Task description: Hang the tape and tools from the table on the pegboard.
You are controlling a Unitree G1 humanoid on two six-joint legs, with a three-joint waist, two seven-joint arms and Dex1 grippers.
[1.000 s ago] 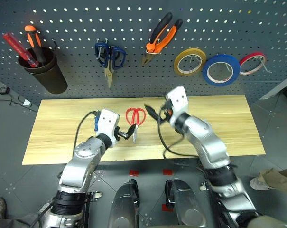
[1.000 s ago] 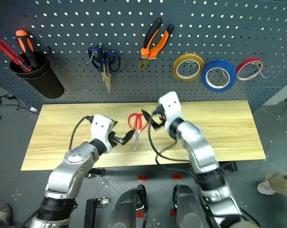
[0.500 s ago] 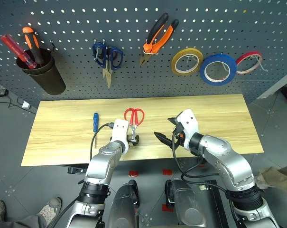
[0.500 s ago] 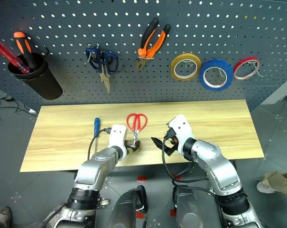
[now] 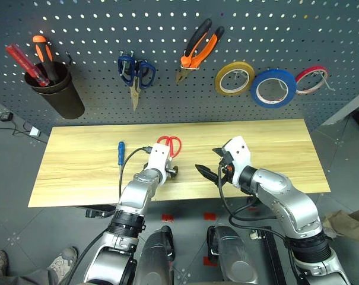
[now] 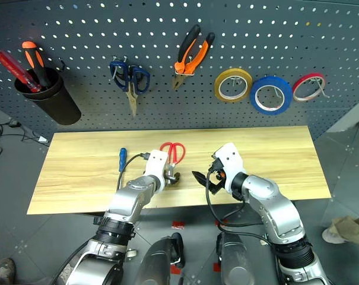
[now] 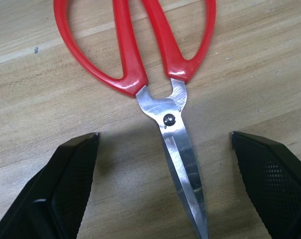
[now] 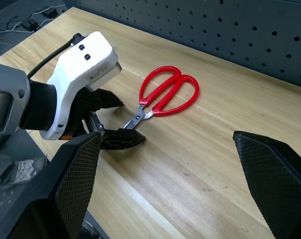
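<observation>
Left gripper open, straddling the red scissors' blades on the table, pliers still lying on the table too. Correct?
One error: the pliers are not on the table; they hang on the pegboard, as the left eye view shows. The rest holds: the left gripper is open, a finger on each side of the red scissors' blades.
</observation>
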